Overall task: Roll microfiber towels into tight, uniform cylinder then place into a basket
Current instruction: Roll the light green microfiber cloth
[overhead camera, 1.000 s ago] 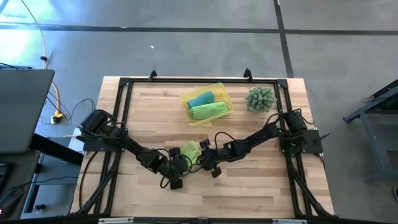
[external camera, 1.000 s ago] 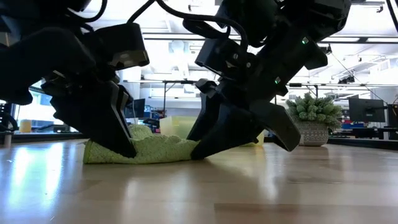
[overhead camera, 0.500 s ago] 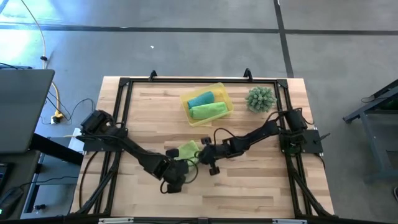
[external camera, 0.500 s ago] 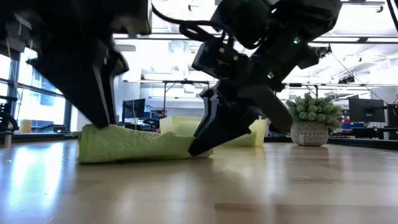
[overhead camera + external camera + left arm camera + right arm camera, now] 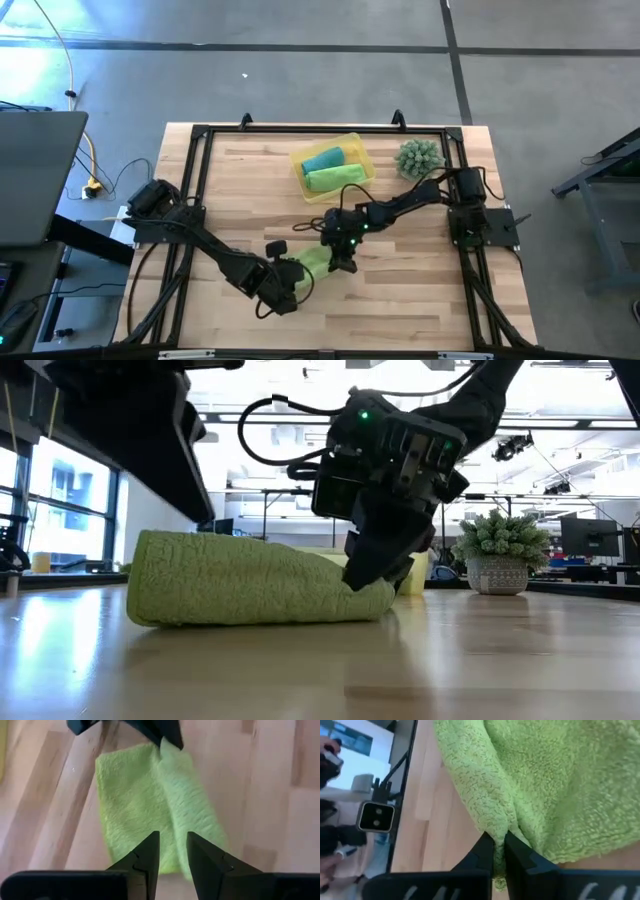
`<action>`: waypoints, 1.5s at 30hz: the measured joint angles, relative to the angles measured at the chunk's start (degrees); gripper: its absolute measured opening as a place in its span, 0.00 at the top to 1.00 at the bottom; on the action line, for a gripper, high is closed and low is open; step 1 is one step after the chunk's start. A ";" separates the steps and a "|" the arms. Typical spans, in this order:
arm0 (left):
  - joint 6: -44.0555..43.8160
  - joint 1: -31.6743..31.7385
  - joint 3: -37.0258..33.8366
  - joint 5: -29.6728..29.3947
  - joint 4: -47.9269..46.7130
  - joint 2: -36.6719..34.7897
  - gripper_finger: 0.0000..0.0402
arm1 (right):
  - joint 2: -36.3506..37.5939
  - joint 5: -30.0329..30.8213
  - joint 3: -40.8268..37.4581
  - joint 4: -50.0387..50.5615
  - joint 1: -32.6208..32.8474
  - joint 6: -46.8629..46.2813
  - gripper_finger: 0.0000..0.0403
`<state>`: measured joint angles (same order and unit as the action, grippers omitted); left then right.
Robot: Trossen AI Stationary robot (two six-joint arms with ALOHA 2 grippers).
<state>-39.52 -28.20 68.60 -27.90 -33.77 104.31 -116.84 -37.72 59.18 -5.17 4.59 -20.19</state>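
A: What has moved since a second ago?

B: The lime-green towel (image 5: pixel 312 262) has slid toward the table's front edge. It now lies mostly spread out with one edge folded over on the wooden table (image 5: pixel 420 300), where before it was a flat pad between both arms. The left gripper (image 5: pixel 172 851) has lifted up off it and now hangs above the near end, fingers apart, not gripping.

A: And the right one?

B: The right gripper (image 5: pixel 499 851) has swung round to the towel's other end, and its fingers are pinched together on a fold of the towel.

A: The rest of the cloths?

B: A teal towel (image 5: pixel 322 159) and a second green towel (image 5: pixel 335 178) lie rolled side by side in the yellow basket (image 5: pixel 362 152), near the spiky plant (image 5: pixel 419 158).
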 joint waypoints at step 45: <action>-4.78 -0.60 0.15 4.79 8.20 10.73 0.74 | 15.11 18.10 -0.33 16.75 2.94 29.20 0.63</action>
<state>-44.30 -28.80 68.75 -23.11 -25.57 115.04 -101.72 -19.62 58.85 11.58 7.53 9.00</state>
